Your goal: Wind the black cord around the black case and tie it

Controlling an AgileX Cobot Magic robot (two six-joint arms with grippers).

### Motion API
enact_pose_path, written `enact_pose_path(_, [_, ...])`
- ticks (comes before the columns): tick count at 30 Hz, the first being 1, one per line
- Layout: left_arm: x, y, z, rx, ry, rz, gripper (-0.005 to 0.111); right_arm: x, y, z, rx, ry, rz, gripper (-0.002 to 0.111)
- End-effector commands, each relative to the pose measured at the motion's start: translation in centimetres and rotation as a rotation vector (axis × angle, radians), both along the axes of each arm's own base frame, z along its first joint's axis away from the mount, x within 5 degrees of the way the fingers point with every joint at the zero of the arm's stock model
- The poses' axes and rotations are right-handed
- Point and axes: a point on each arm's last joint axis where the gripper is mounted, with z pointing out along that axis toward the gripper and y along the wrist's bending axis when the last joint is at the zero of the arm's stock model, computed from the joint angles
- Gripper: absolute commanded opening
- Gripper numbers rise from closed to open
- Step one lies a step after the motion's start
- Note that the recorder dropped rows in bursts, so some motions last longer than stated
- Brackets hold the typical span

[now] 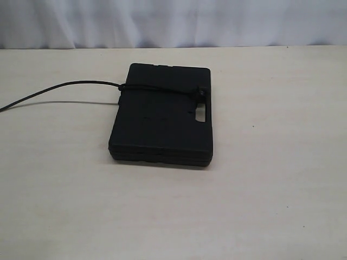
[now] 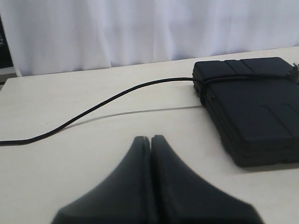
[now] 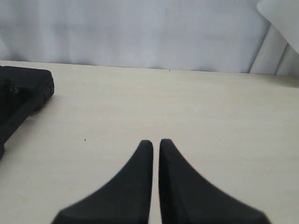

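The black case [image 1: 162, 127] lies flat in the middle of the table. The black cord [image 1: 70, 85] runs across the far part of its lid to a small knot [image 1: 201, 93] beside the handle cutout [image 1: 201, 115]. Its free length trails left over the table and leaves the frame. Neither gripper shows in the exterior view. In the left wrist view my left gripper [image 2: 150, 137] is shut and empty, well short of the cord [image 2: 117, 95] and the case [image 2: 257, 112]. My right gripper [image 3: 156, 142] is shut with a hairline gap, holding nothing, off to the side of the case [image 3: 18, 93].
The pale wooden table [image 1: 271, 206] stretches out on all sides of the case. A white curtain [image 1: 173, 21] hangs behind the table's far edge. A white post [image 3: 280, 28] stands at the back in the right wrist view.
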Motion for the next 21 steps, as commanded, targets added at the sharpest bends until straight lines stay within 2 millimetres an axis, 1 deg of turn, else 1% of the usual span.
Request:
enact_pose_path(1, [0.01,0.20,-0.04,-0.006,-0.003,0.037,0.000,-0.06,-0.08,-0.11,-0.001,0.004,-0.016,0.005])
enact_pose_path(5, [0.01,0.20,-0.04,-0.006,-0.003,0.037,0.000,-0.04,0.04,-0.11,0.046,-0.001,-0.011,0.005])
enact_pose_path(21, [0.01,0.20,-0.02,-0.006,-0.005,0.038,0.000,-0.04,0.04,-0.11,0.046,-0.001,-0.012,0.005])
